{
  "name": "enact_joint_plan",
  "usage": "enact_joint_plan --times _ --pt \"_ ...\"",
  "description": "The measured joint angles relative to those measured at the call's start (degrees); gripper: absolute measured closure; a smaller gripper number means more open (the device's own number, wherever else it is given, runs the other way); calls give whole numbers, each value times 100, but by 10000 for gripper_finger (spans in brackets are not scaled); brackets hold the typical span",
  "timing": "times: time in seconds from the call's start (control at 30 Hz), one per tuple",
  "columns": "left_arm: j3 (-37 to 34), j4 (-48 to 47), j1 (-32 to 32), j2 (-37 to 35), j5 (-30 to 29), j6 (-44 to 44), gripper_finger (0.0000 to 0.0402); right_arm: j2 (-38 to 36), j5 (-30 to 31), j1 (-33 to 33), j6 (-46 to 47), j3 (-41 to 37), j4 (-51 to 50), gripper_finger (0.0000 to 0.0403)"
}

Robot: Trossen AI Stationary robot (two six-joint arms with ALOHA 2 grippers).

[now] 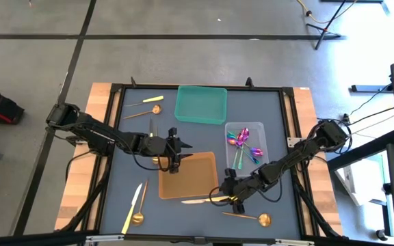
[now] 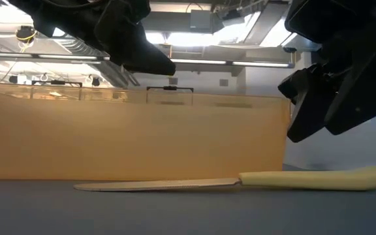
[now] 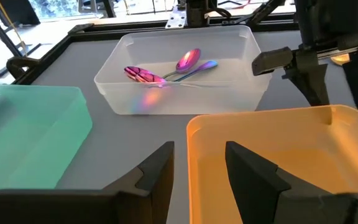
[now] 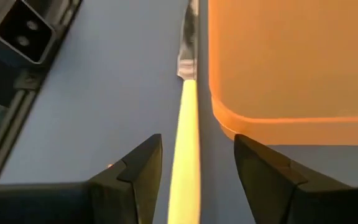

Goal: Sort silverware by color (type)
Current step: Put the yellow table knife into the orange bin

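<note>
**What the views hide or cut off**

In the low view, the orange tray [image 2: 132,134] runs off the left edge, and its wall screens everything on the bench behind it. Both arms show only as dark shapes cut by the top edge.

In the right wrist view, the yellow-handled knife [image 4: 187,143] passes out of frame at both ends, so its blade tip is unseen.

In the left wrist view, the green tray [image 3: 30,134] is cropped at the left edge, and the iridescent spoons [image 3: 166,68] in the clear tray [image 3: 135,99] overlap, so they cannot be counted.

In the high view, the right end effector [image 1: 232,198] covers part of the knife's handle.
</note>
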Motion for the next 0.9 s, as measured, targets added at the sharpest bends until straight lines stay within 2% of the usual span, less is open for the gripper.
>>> enact_joint_plan --times 0.1,0.23,0.4,0.63,0.8,0.9 --pt "0 -2 -112 0 -7 -138 262 30 104 13 14 300 -496 210" --pt "0 -9 -371 0 -11 -233 262 45 44 21 263 910 -1684 210" --pt "0 -78 -766 0 -119 -299 262 37 264 290 657 1474 -2659 210" --pt "0 -116 -1247 0 -195 -457 262 126 1111 851 909 1748 -2660 210" --pt "0 -189 -1424 0 -197 -451 262 553 1747 1018 1274 1746 -2649 210" --pt "0 -188 -1466 0 -198 -449 262 856 1929 1012 1537 1743 -2645 210"
